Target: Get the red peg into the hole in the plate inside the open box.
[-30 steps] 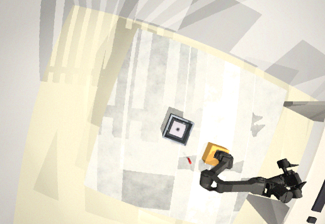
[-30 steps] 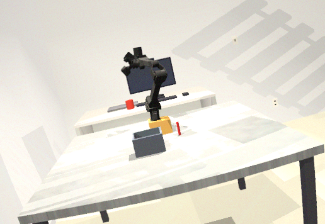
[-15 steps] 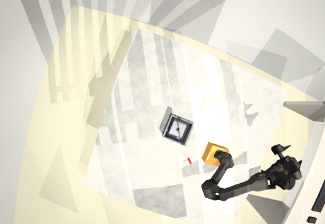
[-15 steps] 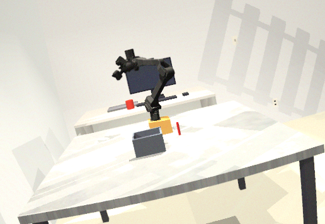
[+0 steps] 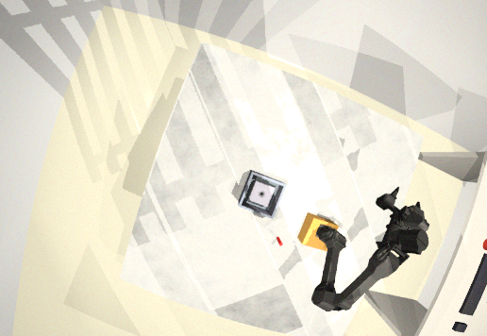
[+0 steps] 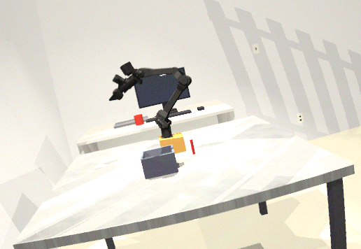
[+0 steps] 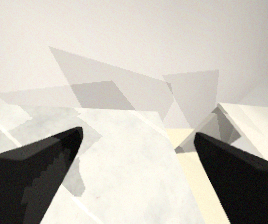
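Note:
The red peg [image 5: 279,241] [image 6: 192,147] stands upright on the table beside the box, on the side of the yellow block. The open dark blue-grey box [image 5: 257,210] [image 6: 159,166] stands on the table. In the top view a pale plate [image 5: 267,199] with a small dark hole shows at its bottom; the hole looks empty. My gripper [image 5: 407,197] [image 6: 112,89] [image 7: 138,134] is wide open with nothing between its fingers. It is raised high, far to the side of the peg and the box. Neither peg nor box shows in the wrist view.
The yellow block [image 5: 309,231] [image 6: 178,145] sits at the arm's base, near the peg. The table [image 5: 189,253] [image 6: 245,173] has a straight edge in view. Behind the arm a white desk [image 6: 94,134] bears a monitor [image 6: 150,91] and a red cup [image 6: 138,119].

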Robot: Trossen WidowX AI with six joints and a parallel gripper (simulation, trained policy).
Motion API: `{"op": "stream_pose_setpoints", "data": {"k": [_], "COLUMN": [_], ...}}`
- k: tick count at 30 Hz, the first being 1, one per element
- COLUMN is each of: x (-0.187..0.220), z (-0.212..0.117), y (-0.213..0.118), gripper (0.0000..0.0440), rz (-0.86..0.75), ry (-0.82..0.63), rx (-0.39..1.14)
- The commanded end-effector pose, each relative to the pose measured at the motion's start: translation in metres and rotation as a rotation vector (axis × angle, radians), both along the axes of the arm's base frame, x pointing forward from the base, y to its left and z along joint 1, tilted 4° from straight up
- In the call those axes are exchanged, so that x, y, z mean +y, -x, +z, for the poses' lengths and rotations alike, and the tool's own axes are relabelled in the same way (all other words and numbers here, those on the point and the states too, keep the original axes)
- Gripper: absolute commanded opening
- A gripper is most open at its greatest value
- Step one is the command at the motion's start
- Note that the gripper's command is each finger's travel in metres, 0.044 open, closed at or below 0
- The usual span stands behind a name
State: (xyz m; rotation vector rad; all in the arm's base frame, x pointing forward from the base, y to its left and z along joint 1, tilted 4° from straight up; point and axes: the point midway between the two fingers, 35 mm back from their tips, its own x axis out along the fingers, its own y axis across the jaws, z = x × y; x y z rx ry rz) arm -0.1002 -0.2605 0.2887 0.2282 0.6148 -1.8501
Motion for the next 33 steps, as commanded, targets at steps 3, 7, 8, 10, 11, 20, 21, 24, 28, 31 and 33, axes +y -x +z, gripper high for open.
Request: {"op": "stream_pose_setpoints", "data": {"k": [3, 7, 8, 10, 11, 20, 21, 24, 28, 31, 33], "x": [-0.008, -0.008, -0.007, -0.005, -0.003, 0.023, 0.027, 0.041, 0.061, 0.078, 0.09], "z": [-0.015, -0.025, -0.027, -0.032, -0.034, -0.05, -0.051, -0.055, -0.06, -0.064, -0.067], "y": [-0.05, -0.084, -0.093, -0.109, -0.118, -0.188, -0.195, -0.215, -0.24, -0.256, -0.266], "gripper": [0.044, 0.044, 0.044, 0.044, 0.044, 0.044, 0.044, 0.044, 0.044, 0.044, 0.044], "rz": [0.117, 0.197, 0.216, 0.255, 0.274, 0.438, 0.455, 0.504, 0.567, 0.61, 0.637], "ry": [-0.077, -0.135, -0.149, -0.179, -0.193, -0.32, -0.334, -0.373, -0.425, -0.462, -0.487], "rx": [-0.074, -0.113, -0.121, -0.136, -0.143, -0.186, -0.189, -0.197, -0.204, -0.207, -0.208]}}
